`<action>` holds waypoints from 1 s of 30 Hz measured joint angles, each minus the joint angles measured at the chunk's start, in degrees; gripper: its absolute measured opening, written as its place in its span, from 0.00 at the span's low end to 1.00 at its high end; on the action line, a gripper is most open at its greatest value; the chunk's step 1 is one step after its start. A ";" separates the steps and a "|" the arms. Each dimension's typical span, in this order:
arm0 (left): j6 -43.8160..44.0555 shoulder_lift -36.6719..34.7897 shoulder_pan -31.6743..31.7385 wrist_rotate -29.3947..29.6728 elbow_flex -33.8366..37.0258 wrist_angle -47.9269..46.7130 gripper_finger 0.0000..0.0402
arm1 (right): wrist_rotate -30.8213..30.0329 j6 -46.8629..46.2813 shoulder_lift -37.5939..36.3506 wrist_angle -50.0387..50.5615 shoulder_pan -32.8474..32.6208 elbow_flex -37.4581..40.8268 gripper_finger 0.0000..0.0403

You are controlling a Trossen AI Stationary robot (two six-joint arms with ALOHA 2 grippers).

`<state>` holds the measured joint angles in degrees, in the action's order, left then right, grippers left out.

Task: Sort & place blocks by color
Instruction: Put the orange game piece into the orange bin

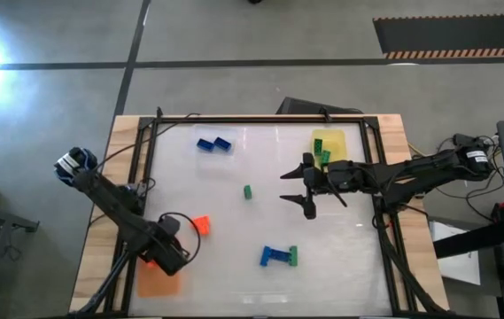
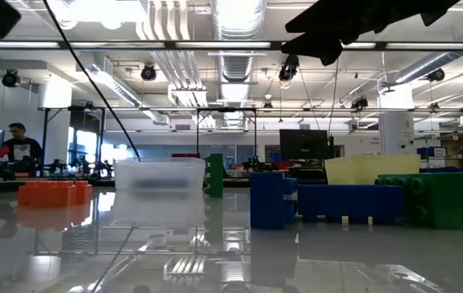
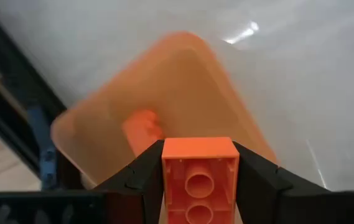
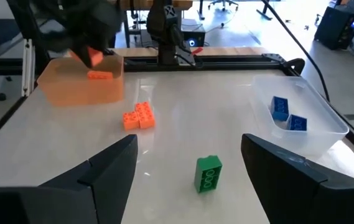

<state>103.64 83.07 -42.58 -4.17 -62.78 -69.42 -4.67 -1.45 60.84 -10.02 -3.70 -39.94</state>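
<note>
My left gripper [image 3: 198, 148] hangs over the orange tray [image 3: 183, 81] at the table's near left corner, shut on an orange brick [image 3: 200, 180]. Another orange brick [image 3: 142, 127] lies in that tray. My right gripper [image 1: 298, 190] is open, in the air right of the table's middle, beside the yellow tray [image 1: 331, 140], which holds green bricks [image 1: 323, 158]. A single green brick [image 4: 208, 173] stands on the table ahead of it. An orange brick pair [image 1: 201, 225] lies near the left arm. Two blue bricks [image 1: 214, 144] sit in the clear tray [image 4: 316, 134]. A joined blue and green group [image 1: 278, 256] lies toward the near edge. My left gripper pinches the orange brick by its two opposite side walls [image 3: 167, 168], one finger on each side, with the brick's hollow underside facing the wrist camera. The fingers [image 3: 257, 177] point down at the orange tray. The brick is lifted clear above the tray.
A black frame [image 1: 260, 118] runs round the white table top. The orange tray sits at the near left, the clear tray at the far left, the yellow tray at the far right. Open surface lies between the loose bricks. A person [image 2: 19, 146] sits far behind the table.
</note>
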 joint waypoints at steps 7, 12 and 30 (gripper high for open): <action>3.08 0.04 0.01 0.01 5.58 4.64 0.34 | 0.02 -1.51 0.04 0.11 0.00 0.00 0.67; 4.07 0.17 0.01 0.39 6.92 7.08 0.34 | 0.02 -1.49 0.04 -0.24 0.00 -0.01 0.68; 3.95 0.17 0.08 1.21 8.87 7.82 0.34 | 0.02 -0.49 0.04 -0.09 0.00 0.00 0.68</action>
<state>107.59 83.24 -42.50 -2.96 -53.91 -61.60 -4.64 -1.93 60.88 -10.11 -3.70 -39.94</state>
